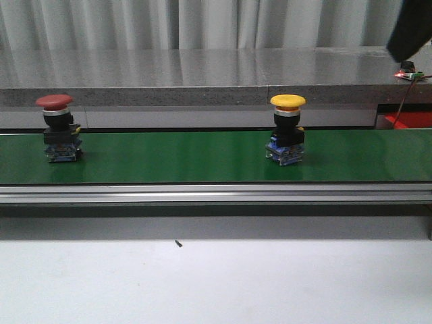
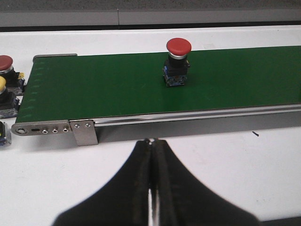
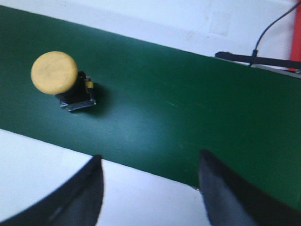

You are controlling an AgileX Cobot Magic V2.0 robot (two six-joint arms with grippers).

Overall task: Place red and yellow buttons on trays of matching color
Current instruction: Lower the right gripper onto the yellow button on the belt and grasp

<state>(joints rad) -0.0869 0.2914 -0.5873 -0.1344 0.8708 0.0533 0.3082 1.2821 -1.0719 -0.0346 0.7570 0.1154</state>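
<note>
A red button (image 1: 55, 102) stands upright at the left of the green conveyor belt (image 1: 175, 158). A yellow button (image 1: 287, 102) stands upright right of the belt's middle. In the left wrist view my left gripper (image 2: 151, 141) is shut and empty over the white table, short of the belt, with the red button (image 2: 178, 47) beyond it. My right gripper (image 3: 150, 154) is open and empty above the belt's near edge, and the yellow button (image 3: 54, 72) lies off to one side of it. A red surface (image 1: 408, 120) at the far right may be the red tray. No yellow tray shows.
Another red button (image 2: 5, 63) and another yellow one (image 2: 2, 85) sit on the table past the belt's end. A metal rail (image 1: 216, 194) runs along the belt's front. A dark part of the right arm (image 1: 412, 30) hangs at the upper right. A black cable (image 3: 270, 26) lies beyond the belt.
</note>
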